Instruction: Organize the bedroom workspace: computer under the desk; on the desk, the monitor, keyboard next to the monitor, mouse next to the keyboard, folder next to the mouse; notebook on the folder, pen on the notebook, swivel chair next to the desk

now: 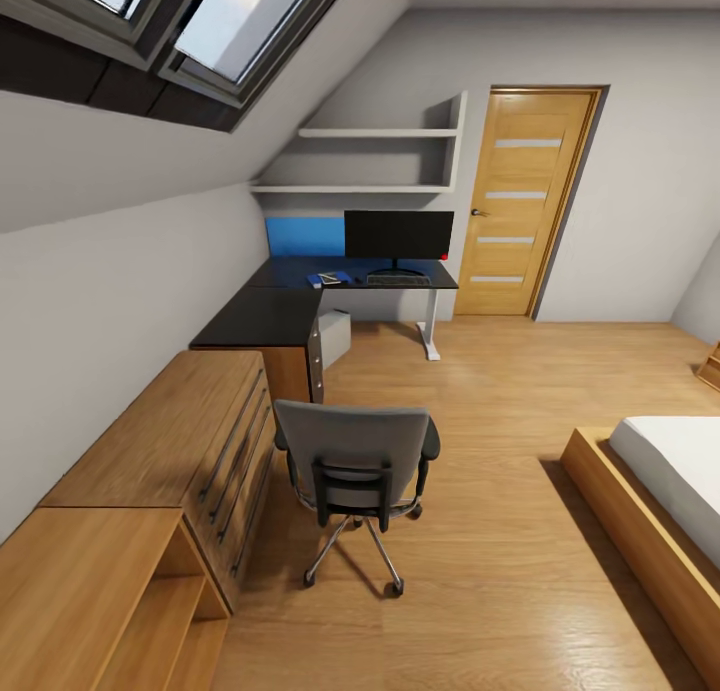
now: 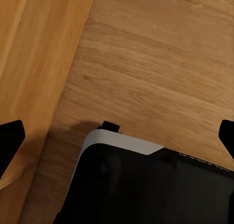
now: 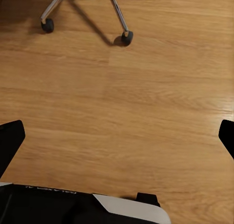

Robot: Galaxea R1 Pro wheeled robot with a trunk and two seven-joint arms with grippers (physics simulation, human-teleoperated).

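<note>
The black L-shaped worktop fills the far corner. On it stand the monitor and, just before it, the keyboard; the blue folder lies beside that. On the wooden floor, the swivel chair stands well apart from the worktop.

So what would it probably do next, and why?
Probably roll forward to the chair and push it toward the desk. It stands out on the wood floor, its back to the camera, well short of the desk, where monitor and keyboard already sit. Both hands, left and right, are open above bare floor.
</note>
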